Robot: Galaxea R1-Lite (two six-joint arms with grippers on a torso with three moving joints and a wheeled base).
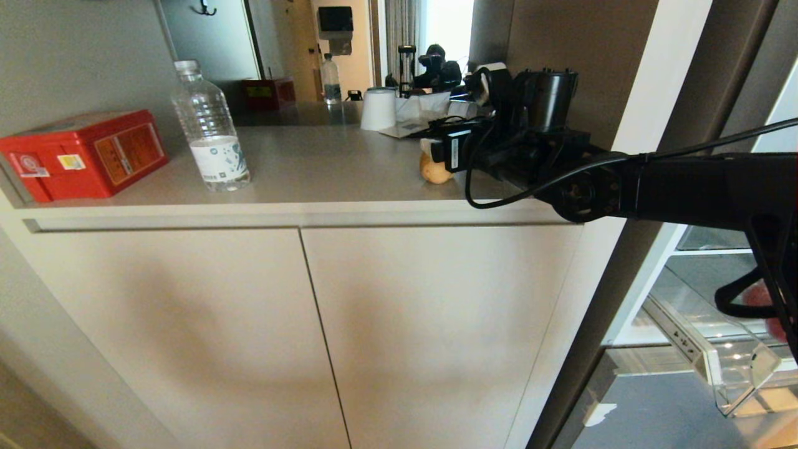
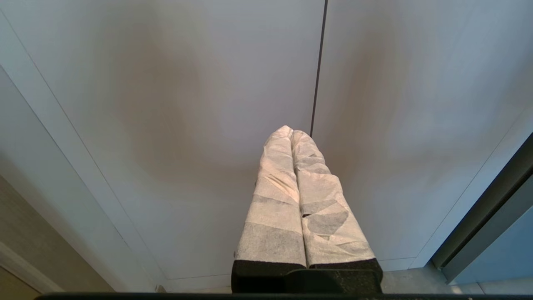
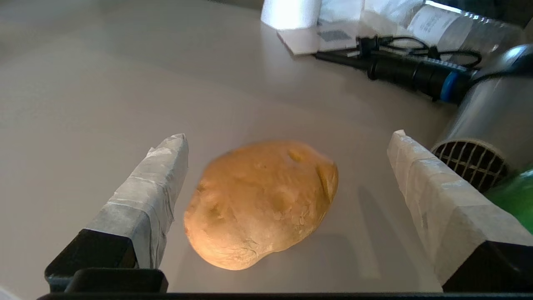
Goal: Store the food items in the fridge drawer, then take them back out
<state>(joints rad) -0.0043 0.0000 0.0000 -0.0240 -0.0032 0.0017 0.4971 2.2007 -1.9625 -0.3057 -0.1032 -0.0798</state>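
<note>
White tape wraps both fingers of the right gripper (image 3: 287, 141), which stand spread wide on either side of the tan-brown potato (image 3: 261, 204) without touching it. The potato lies on the beige countertop (image 1: 312, 162), near the front edge, and in the head view only its lower part (image 1: 434, 171) shows below the gripper (image 1: 436, 149). A sliver of glossy green at the edge of the right wrist view is probably the bell pepper (image 3: 514, 198), just beside a grey hair dryer (image 3: 491, 125); too little shows to be sure.

Further out on the counter are a clear water bottle (image 1: 212, 134) and a red box (image 1: 84, 153), well apart from the potato. Low on the robot's right, the fridge stands open with the clear fridge drawer (image 1: 735, 368) pulled out; whether anything lies in it cannot be told.

The left gripper (image 2: 291, 135), fingers pressed together and empty, hangs parked before the cabinet doors (image 2: 187, 125).

Judging by the lay, at least one item is on the counter and free of the gripper. That fits either a pick about to begin or a return just made; the pictures alone do not decide which.
</note>
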